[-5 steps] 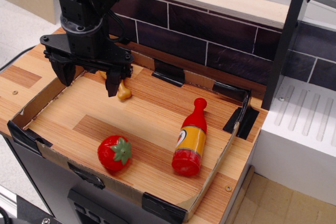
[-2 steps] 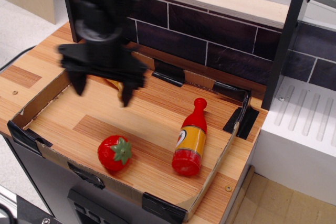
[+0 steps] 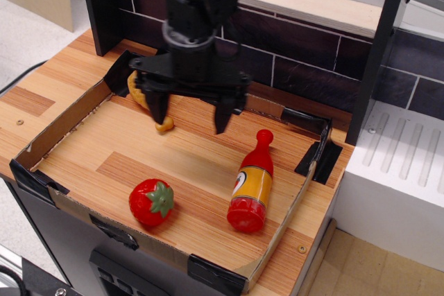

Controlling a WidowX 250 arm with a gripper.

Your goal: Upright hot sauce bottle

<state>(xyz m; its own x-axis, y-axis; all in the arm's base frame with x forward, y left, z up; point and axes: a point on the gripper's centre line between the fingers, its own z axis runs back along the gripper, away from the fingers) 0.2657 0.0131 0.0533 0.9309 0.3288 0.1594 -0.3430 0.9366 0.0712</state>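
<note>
The hot sauce bottle [image 3: 252, 182] is red with an orange-yellow label. It lies on its side in the right part of the wooden tray [image 3: 83, 171], cap toward the back wall and base toward the front edge. My gripper [image 3: 190, 116] is black and open, with its two fingers spread wide. It hangs above the tray's back middle, up and to the left of the bottle's cap, and holds nothing.
A red strawberry [image 3: 150, 202] with green leaves lies at the tray's front left. A tan chicken drumstick [image 3: 142, 98] lies at the back left, partly hidden by my left finger. A dark brick wall runs behind the tray. A black post [image 3: 374, 53] stands at right.
My gripper has moved to the right across the back of the tray, from over the drumstick toward the bottle. It stayed open. The objects have not moved.
</note>
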